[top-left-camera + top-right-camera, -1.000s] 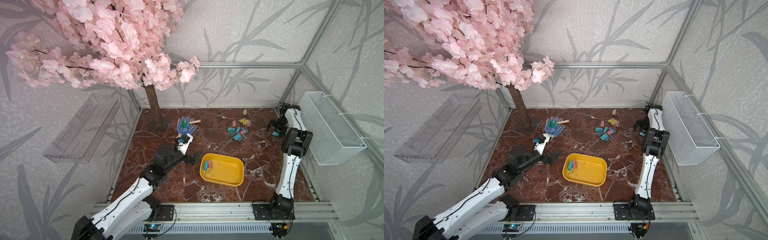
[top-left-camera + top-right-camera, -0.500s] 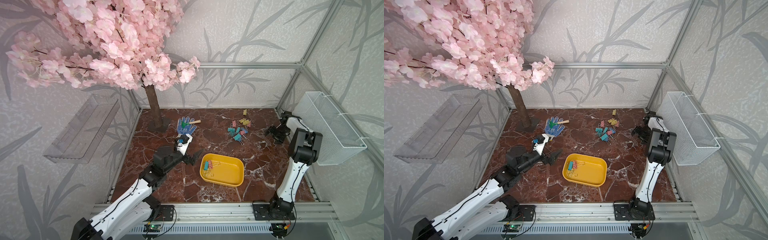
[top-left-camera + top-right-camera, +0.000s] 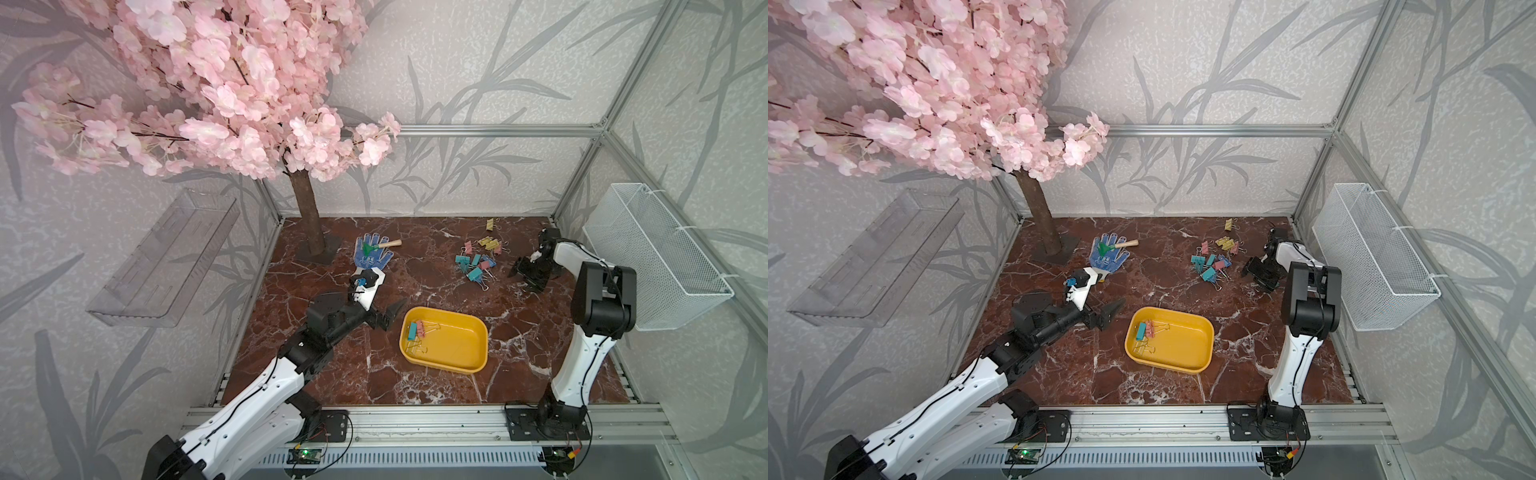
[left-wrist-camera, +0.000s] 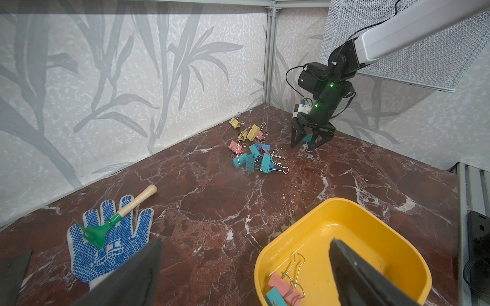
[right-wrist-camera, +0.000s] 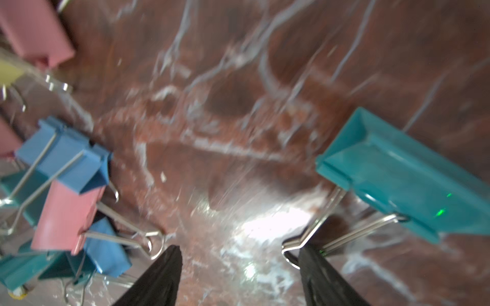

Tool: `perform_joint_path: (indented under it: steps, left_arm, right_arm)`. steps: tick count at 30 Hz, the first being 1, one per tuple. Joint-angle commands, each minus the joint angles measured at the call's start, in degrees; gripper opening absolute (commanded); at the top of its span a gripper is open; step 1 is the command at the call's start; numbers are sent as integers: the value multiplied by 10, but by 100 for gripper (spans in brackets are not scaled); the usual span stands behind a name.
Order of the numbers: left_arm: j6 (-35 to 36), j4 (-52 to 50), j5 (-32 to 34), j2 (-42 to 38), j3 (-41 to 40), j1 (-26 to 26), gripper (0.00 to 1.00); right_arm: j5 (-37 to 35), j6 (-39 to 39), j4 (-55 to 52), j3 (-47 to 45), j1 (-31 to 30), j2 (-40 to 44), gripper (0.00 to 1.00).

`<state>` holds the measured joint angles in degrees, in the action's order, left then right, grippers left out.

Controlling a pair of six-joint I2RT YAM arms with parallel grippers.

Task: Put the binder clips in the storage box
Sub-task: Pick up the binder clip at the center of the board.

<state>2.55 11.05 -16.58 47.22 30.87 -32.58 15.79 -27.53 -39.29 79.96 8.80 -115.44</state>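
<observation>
A loose pile of binder clips lies on the marble floor at the back right. The yellow storage box sits in front of it, with a few clips at its left end. My right gripper is open, low over the floor just right of the pile. A lone teal clip lies there, its wire loop against one fingertip. My left gripper hangs open and empty at the box's left rim.
A blue dotted glove with a small green rake on it lies at the back, near the tree trunk. A white mesh basket hangs on the right wall. A clear shelf is on the left wall.
My right gripper has come away from the back right corner, leftward and down toward the clip pile, its jaws narrowing a little. The left arm has not moved.
</observation>
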Motion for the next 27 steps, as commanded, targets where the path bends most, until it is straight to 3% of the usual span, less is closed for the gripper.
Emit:
perform_joint_path:
  steps: [1, 8, 11, 15, 19, 27]
  left_arm:
    - [3, 9, -2, -7, -5, -2, 100]
    - [3, 10, 0, -8, -5, -2, 100]
    - [2, 11, -6, -6, -4, -2, 100]
    - [3, 10, -9, -5, -4, -2, 100]
    - [4, 10, -5, -9, -6, -2, 100]
    - [3, 10, -7, -7, -5, -2, 100]
  right_arm:
    - [20, -23, 2, -76, -22, 12, 73]
    - [-34, -33, 3, -163, -63, 141, 71]
    - [-128, -44, -13, -151, -63, 196, 77]
    - [-253, -78, -40, -115, -62, 194, 85]
    - [-234, -64, -27, -90, -63, 144, 99]
    - [-196, -30, -4, -64, -73, 69, 95]
